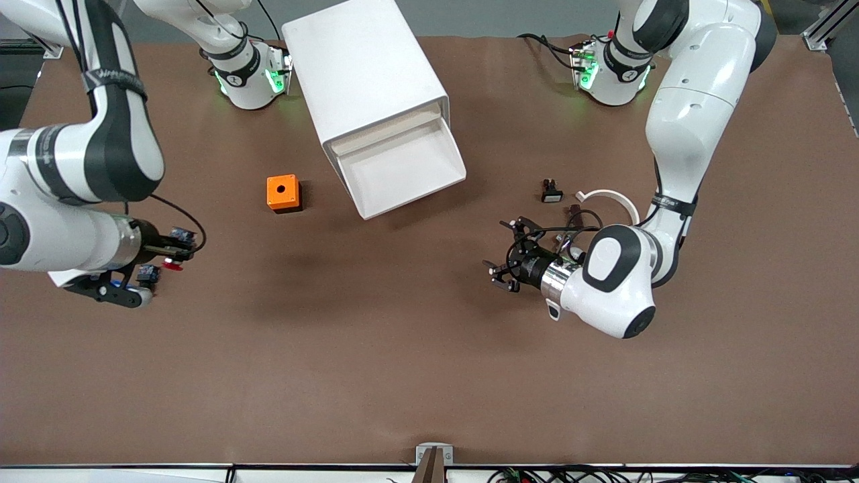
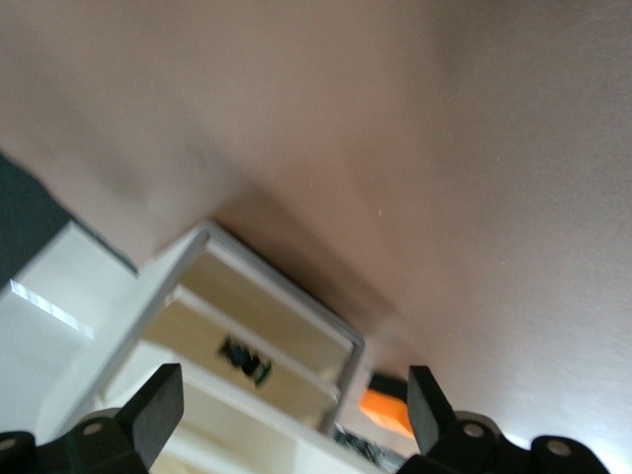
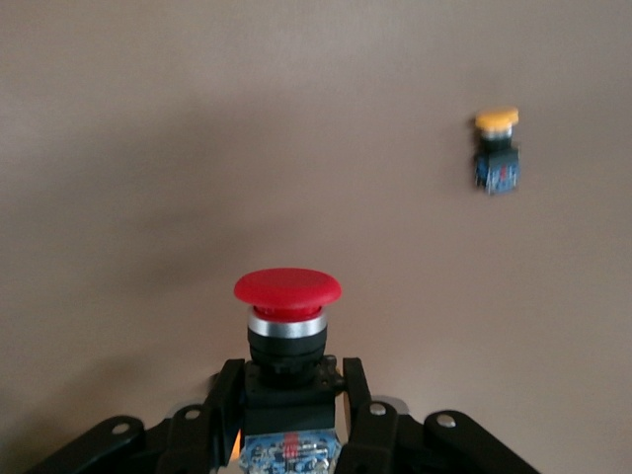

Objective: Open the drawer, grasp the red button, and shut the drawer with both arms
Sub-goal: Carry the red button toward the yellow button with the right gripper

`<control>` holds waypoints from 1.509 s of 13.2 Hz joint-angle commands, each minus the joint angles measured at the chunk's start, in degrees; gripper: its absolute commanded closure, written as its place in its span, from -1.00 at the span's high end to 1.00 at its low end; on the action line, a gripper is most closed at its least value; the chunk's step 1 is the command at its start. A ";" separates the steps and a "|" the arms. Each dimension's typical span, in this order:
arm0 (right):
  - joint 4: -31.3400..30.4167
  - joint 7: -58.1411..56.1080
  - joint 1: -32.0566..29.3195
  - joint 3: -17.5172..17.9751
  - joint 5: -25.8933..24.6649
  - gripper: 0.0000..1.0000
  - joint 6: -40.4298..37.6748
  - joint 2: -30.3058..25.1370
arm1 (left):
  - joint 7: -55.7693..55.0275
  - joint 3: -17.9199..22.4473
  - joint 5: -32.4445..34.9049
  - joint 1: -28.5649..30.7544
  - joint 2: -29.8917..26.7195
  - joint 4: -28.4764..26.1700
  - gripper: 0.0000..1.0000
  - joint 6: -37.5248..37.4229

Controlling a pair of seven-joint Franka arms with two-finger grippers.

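R gripper [image 1: 163, 263] (frame's left edge) pinches button [image 3: 287, 292]; L gripper [image 1: 507, 251], fingers spread, should push drawer [image 1: 406, 169] squarely shut.

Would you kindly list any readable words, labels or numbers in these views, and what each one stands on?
No text can be read with certainty.
Strap on the right arm: lettering, too blurred to read.
Base markings of the right arm and the left arm: too small to read.
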 commanded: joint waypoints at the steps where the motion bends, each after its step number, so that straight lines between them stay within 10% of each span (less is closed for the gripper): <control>1: -8.01 -8.57 -3.82 1.17 -2.24 -0.64 9.79 -0.92 | 4.53 -0.03 5.37 -2.83 -2.29 -0.59 1.00 2.40; 8: -21.28 -11.93 -7.87 1.17 -7.61 -0.62 31.59 -0.48 | 17.38 -1.34 20.22 -11.36 -10.02 -2.61 1.00 4.87; 13: -27.00 -11.93 -8.58 1.17 -9.72 -0.56 39.94 0.39 | 27.21 -6.44 22.43 -11.90 -18.02 -15.77 1.00 15.75; 20: -28.51 -11.93 -8.49 0.99 -9.90 -0.51 45.50 5.13 | 28.64 -7.50 26.92 -14.00 -14.70 -16.24 1.00 19.63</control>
